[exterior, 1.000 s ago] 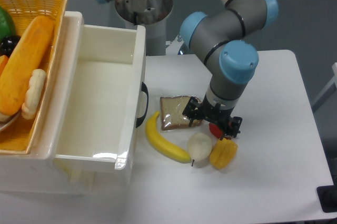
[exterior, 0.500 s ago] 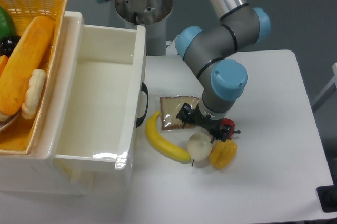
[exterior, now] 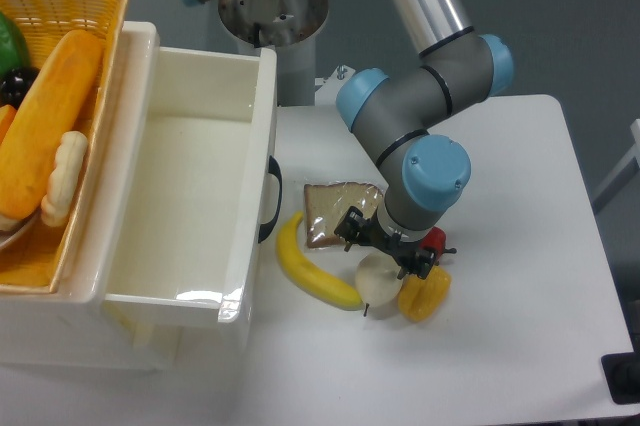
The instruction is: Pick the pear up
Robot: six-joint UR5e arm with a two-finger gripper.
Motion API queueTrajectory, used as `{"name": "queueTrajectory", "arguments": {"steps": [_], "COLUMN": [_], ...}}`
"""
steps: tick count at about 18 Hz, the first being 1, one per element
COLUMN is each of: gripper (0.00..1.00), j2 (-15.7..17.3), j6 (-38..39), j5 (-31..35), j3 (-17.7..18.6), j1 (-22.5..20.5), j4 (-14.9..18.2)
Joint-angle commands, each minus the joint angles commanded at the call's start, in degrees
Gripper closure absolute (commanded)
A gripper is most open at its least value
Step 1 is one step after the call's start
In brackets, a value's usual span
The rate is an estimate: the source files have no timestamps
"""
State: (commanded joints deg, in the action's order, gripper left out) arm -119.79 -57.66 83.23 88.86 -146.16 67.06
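The pear [exterior: 377, 281] is a small pale cream fruit with a thin dark stem, lying on the white table between the yellow banana [exterior: 308, 267] and the yellow-orange pepper [exterior: 425, 292]. My gripper [exterior: 383, 249] is directly above the pear, very close to its top, and covers the pear's upper part. The fingers point down on either side of the pear's top. They are open, but the frame does not show whether they touch the pear.
A bagged slice of brown bread [exterior: 335, 212] lies just behind the gripper. A small red item [exterior: 433, 239] sits to its right. A white bin [exterior: 195, 186] and a wicker basket [exterior: 70, 6] with food stand on the left.
The gripper has moved left and down, from over the red item to directly over the pear. The pear, banana and pepper have not moved.
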Motion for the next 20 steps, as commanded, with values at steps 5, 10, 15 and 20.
{"name": "queueTrajectory", "arguments": {"steps": [5,10,15,20], "gripper": [0.0,0.0,0.0,0.0], "j2": [-0.7,-1.15,-1.58,-1.76], "j6": [0.0,0.09,0.26,0.44], "j5": [1.14,1.14,1.14,1.14], "j3": [-0.18,-0.44,-0.44,-0.44], "j1": [0.0,0.0,0.0,0.0], "j4": [-0.09,-0.09,-0.09,-0.09]}}
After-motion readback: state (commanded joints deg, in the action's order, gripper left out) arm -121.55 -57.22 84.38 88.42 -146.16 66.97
